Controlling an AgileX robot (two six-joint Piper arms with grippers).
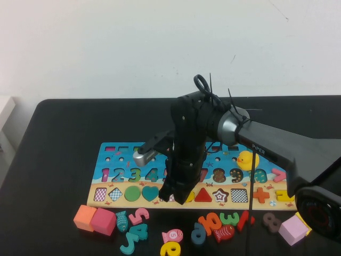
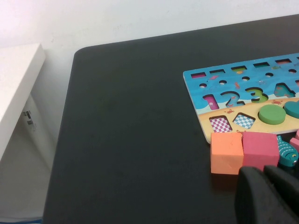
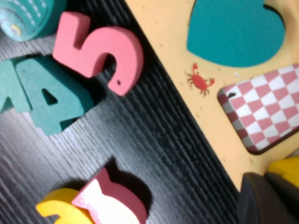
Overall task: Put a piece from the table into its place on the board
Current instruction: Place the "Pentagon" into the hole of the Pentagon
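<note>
The puzzle board (image 1: 122,154) lies mid-table, with shapes seated in it. My right gripper (image 1: 178,193) is low over the board's front row, between the teal heart (image 1: 150,192) and the red triangle (image 1: 203,194). It is shut and empty near a yellow piece (image 3: 285,170), which also shows in the high view (image 1: 189,197). In the right wrist view the gripper (image 3: 265,177) is at the board's front edge (image 3: 187,112), beside an empty pink-checkered slot (image 3: 266,112). My left gripper (image 2: 264,170) is shut and empty at the table's left, near the orange block (image 2: 226,153).
Loose pieces lie in front of the board: orange block (image 1: 84,217), pink block (image 1: 103,221), teal fish (image 1: 122,220), pink 5 (image 1: 138,215), teal 4 (image 1: 133,237), pink fish (image 1: 172,235), several numbers (image 1: 230,217), light pink block (image 1: 294,229). A yellow duck (image 1: 246,159) sits on the board.
</note>
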